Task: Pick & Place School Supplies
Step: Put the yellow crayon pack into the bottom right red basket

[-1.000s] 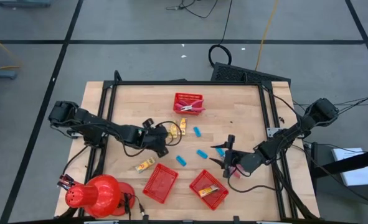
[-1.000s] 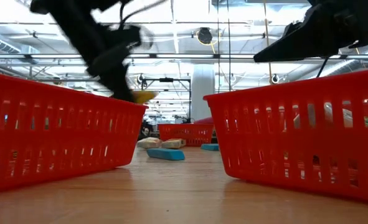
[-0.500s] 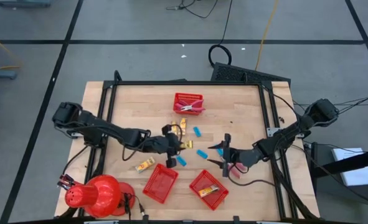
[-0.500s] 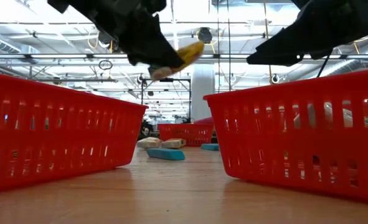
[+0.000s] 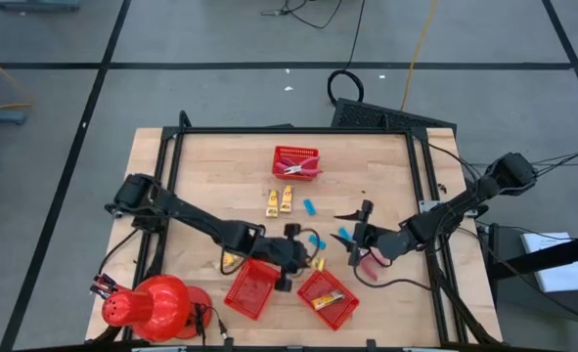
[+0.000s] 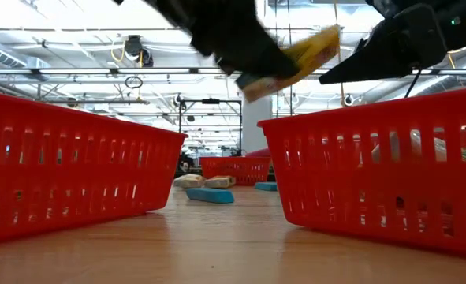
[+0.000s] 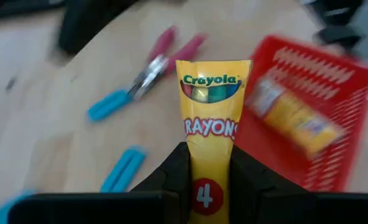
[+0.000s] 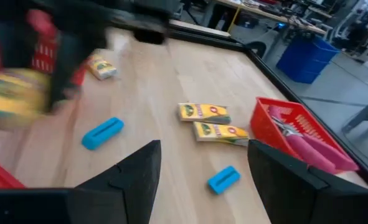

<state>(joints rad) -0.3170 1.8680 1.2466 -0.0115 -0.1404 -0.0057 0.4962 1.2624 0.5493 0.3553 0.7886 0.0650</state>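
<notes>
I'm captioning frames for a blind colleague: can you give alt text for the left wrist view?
The left gripper holds a yellow Crayola crayon box upright between its jaws above the wooden table. Beyond it lie blue blocks, pink-handled scissors, and a red basket holding another crayon box.

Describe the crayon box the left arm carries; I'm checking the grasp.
The crayon box is a small yellow pack printed "Crayola Crayons" with a red circle marked 4. The left end effector pinches its lower end between both fingers, off the table, beside the red basket that already holds a similar pack.
</notes>
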